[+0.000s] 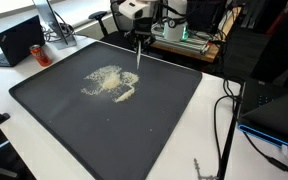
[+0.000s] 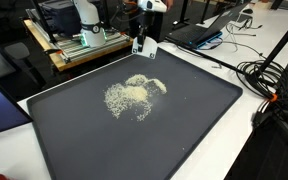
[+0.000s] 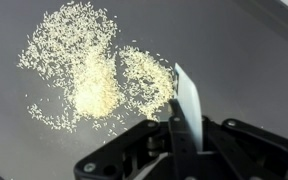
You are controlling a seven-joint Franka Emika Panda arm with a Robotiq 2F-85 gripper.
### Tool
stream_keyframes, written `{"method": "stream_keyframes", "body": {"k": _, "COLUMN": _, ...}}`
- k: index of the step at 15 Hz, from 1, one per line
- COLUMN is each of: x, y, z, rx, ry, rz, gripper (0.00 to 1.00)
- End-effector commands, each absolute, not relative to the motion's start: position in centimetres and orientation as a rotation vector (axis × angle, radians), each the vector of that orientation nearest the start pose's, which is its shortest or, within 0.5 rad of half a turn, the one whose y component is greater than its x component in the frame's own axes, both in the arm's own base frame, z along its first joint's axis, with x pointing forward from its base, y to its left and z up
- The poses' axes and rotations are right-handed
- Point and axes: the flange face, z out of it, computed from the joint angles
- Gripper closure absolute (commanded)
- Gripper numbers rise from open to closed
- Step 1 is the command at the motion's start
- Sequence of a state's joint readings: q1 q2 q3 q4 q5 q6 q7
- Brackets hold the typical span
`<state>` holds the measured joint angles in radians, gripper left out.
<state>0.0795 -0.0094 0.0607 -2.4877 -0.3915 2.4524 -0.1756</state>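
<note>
"Pale grains (image 3: pixel 84 70), I see. Where do they lie?"

"In a loose heap near the middle of a black tray (image 1: pixel 74 130). The heap is thick at its core and thins out to scattered specks. Both exterior views show it away from every rim."

"And the hand?"

"The hand (image 3: pixel 184 128) is clamped tight on a thin white blade (image 3: pixel 189 95), which sticks out past the fingertips. No gap shows on either side of it."

"How does the blade sit against the grains?"

"In the wrist view, its edge stands just beside the smaller lobe of the heap. In an exterior view, the blade (image 1: pixel 138 58) hangs nearly upright over the far part of the tray. It is beyond the heap, toward the side where the arm comes in. I cannot tell whether its tip touches the tray."

"What is around the tray?"

"It rests on a white tabletop (image 1: pixel 209 130). An open laptop (image 1: pixel 19 42) stands off one corner. Dark cables (image 1: pixel 224 110) trail along the opposite side."
</note>
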Motion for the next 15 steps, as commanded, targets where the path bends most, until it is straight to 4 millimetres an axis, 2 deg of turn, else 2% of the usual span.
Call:
{"method": "stream_keyframes", "body": {"k": 1, "x": 45.5, "y": 3.9, "z": 29.7, "rx": -3.184, "ry": -0.969, "rz": 0.058, "gripper": 0.99}}
{"method": "stream_keyframes", "body": {"k": 8, "x": 45.8, "y": -1.3, "z": 30.3, "rx": -3.109, "ry": -0.730, "rz": -0.007, "gripper": 0.99}}
{"method": "stream_keyframes", "body": {"k": 15, "x": 45.7, "y": -6.0, "z": 30.9, "rx": -3.067, "ry": -0.382, "rz": -0.124, "gripper": 0.99}}
